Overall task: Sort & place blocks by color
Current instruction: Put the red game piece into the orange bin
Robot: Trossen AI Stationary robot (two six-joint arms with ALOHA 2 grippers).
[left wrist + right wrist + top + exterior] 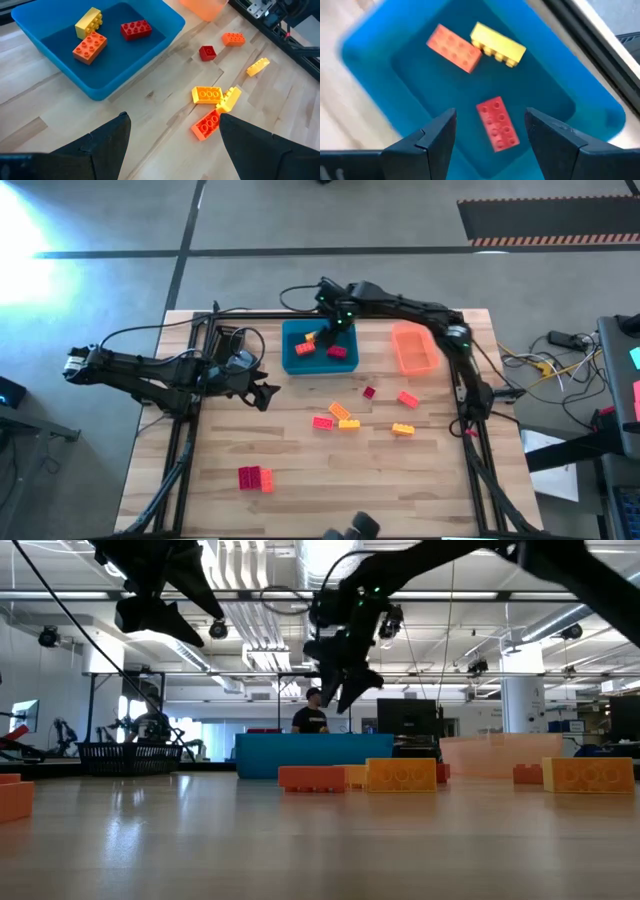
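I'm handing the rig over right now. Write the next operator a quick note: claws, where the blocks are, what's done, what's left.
Right claw: open, empty, above the blue tray.
Left claw: open, empty, waiting at the table's left side.
Done: three blocks in the blue tray: red, orange, yellow.
Orange tray: looks empty.
Left: six loose blocks mid-table, plus a red and orange pair near the front left.

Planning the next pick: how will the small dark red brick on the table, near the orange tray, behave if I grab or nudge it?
The small dark red brick looks like rigid moulded plastic, so it should stay stiff in a grip. It sits flat and squat on the wooden table, so it probably slides rather than rolls or tips. Its short, smooth sides may slip from an off-centre pinch.
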